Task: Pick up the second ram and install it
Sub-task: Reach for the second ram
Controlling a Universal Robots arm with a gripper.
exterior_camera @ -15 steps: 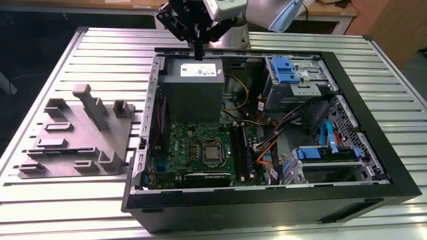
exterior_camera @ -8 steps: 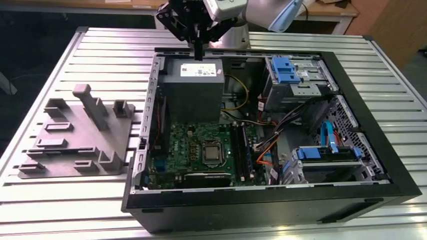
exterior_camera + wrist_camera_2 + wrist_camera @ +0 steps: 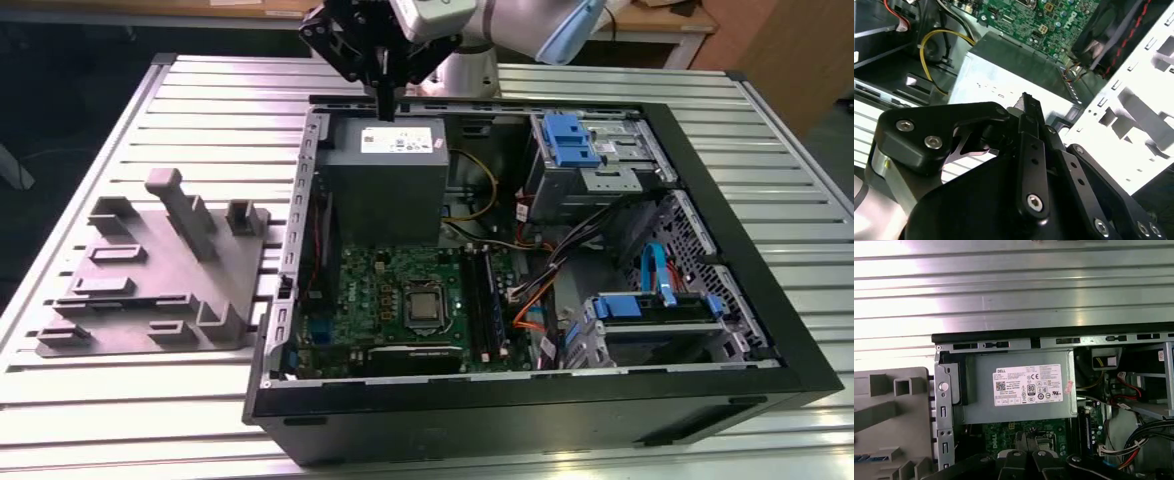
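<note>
Desk (image 3: pixel 134 420): slatted metal. Open computer case (image 3: pixel 534 410) at centre, grey fixture (image 3: pixel 147 270) at its 9 o'clock. End effector (image 3: pixel 387 110) hangs over power supply (image 3: pixel 384 180) at case's 12 o'clock edge, well apart from fixture and memory slots (image 3: pixel 489 300). Fingers pressed together, nothing clearly pinched. Second ram: probably blue strip (image 3: pixel 865 458) lying in fixture recess, first wrist view; not certain. Judgement: pick-up not yet made, install wholly left.

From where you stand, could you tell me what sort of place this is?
Probably a robotics lab or test bench for computer assembly: an open desktop computer case lies on a slatted metal table, a grey moulded fixture sits beside it, and the arm's gripper hangs over the power supply.
</note>
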